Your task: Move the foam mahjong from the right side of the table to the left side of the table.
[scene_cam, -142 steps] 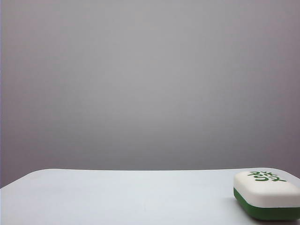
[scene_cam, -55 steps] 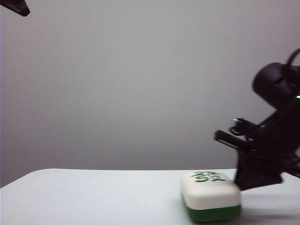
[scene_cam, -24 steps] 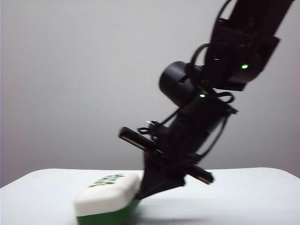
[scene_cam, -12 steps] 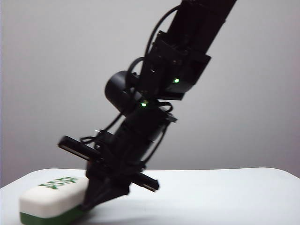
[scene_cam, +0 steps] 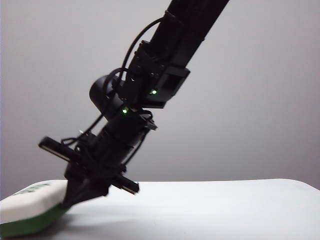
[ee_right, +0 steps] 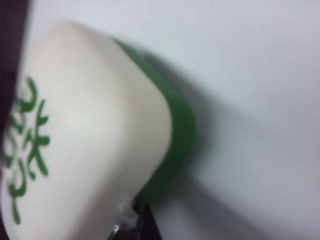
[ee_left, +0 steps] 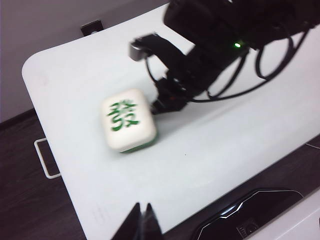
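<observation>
**A:** Right gripper (scene_cam: 67,201) is down at table level, reaching well across to the left half of the table (scene_cam: 210,210), its tip pressed against the near side of the foam mahjong (scene_cam: 27,215). Fingers look drawn together into a narrow point; it's pushing, not clamping.

**B:** And the block?

**A:** At the far left in the exterior view, partly cut by the frame edge and tilted, the side by the gripper lifted. From the left wrist view it sits white face up, green character showing (ee_left: 128,119), near the table's left edge (ee_left: 60,150), with bare white surface beyond it.

**B:** Which way from the tip?

**A:** Straight ahead of it, further left. The long axis looks to run roughly across the push line. The right wrist view shows the green base (ee_right: 175,145) just off the fingertip (ee_right: 135,220).

**B:** The left gripper (ee_left: 141,222)?

**A:** Hanging high above the near edge, fingers closed together, holding nothing, well apart from the block.

**B:** Room left?

**A:** Little, I'd judge. Another shove risks the edge; it looks nearly done.
</observation>
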Motion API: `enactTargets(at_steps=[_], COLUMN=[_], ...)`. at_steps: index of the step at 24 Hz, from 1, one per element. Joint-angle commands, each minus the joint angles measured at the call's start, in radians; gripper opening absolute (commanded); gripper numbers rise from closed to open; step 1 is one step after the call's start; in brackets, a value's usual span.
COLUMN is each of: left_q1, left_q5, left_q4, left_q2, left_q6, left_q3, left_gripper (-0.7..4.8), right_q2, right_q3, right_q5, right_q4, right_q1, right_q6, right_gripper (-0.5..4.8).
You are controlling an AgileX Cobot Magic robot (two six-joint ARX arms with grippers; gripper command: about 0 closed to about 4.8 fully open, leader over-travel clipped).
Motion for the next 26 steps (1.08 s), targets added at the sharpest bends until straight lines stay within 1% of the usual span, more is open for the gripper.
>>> enactTargets(at_steps=[1,2,4,6,8,9,11,12,16,17,18,19,21,22,23,24,25,26], left_q1=[0.0,0.0,0.0,0.0,0.0,0.0,0.0,0.0,0.0,0.0,0.0,0.0,0.0,0.0,0.0,0.0,0.0,0.0], left_q5=[-0.002,-0.002,-0.001,-0.002,-0.003,-0.01,-0.056,-0.074,-0.18,-0.208,-0.256,-0.27,-0.275,-0.275,-0.281,-0.317,-0.333,-0.34], left_q4=[0.008,0.007,0.006,0.006,-0.002,-0.005,-0.005,-0.005,0.006,0.012,0.027,0.034,0.06,0.089,0.105,0.145,0.16,0.198], left_q2=[0.0,0.0,0.0,0.0,0.0,0.0,0.0,0.0,0.0,0.0,0.0,0.0,0.0,0.0,0.0,0.0,0.0,-0.001], left_q6=[-0.002,-0.002,-0.002,-0.003,-0.003,-0.002,-0.002,-0.002,-0.002,-0.002,-0.001,-0.001,-0.002,-0.002,-0.001,0.021,0.029,0.043], left_q3=[0.003,0.003,0.003,0.003,0.003,0.003,0.003,0.003,0.003,0.003,0.003,0.003,0.002,-0.005,-0.01,-0.026,-0.032,-0.045], left_gripper=[-0.05,-0.05,-0.05,-0.05,-0.05,-0.05,-0.05,-0.05,-0.05,-0.05,-0.05,-0.05,-0.05,-0.05,-0.05,-0.05,-0.05,-0.05], right_q2=[0.028,0.039,0.044,0.043,0.021,-0.003,-0.07,-0.1,-0.238,-0.27,-0.323,-0.354,-0.459,-0.517,-0.546,-0.624,-0.671,-0.761], right_q3=[0.049,0.075,0.084,0.084,0.085,0.085,0.085,0.085,0.085,0.085,0.083,0.083,0.082,0.074,0.062,0.018,-0.011,-0.075], right_q5=[-0.008,-0.011,-0.011,0.016,0.029,0.055,0.103,0.102,0.119,0.126,0.129,0.135,0.174,0.174,0.174,0.188,0.203,0.211], right_q4=[0.007,-0.023,-0.029,-0.029,-0.092,-0.151,-0.236,-0.248,-0.321,-0.34,-0.371,-0.391,-0.467,-0.49,-0.49,-0.472,-0.46,-0.433], right_q1=[0.001,0.002,0.004,0.008,0.006,0.005,0.004,0.001,-0.03,-0.041,-0.064,-0.077,-0.127,-0.159,-0.172,-0.209,-0.228,-0.261], right_q6=[-0.003,-0.005,-0.016,-0.024,-0.051,-0.094,-0.203,-0.243,-0.322,-0.34,-0.371,-0.381,-0.436,-0.457,-0.457,-0.464,-0.467,-0.467], right_gripper=[-0.05,-0.05,-0.05,-0.05,-0.05,-0.05,-0.05,-0.05,-0.05,-0.05,-0.05,-0.05,-0.05,-0.05,-0.05,-0.05,-0.05,-0.05])
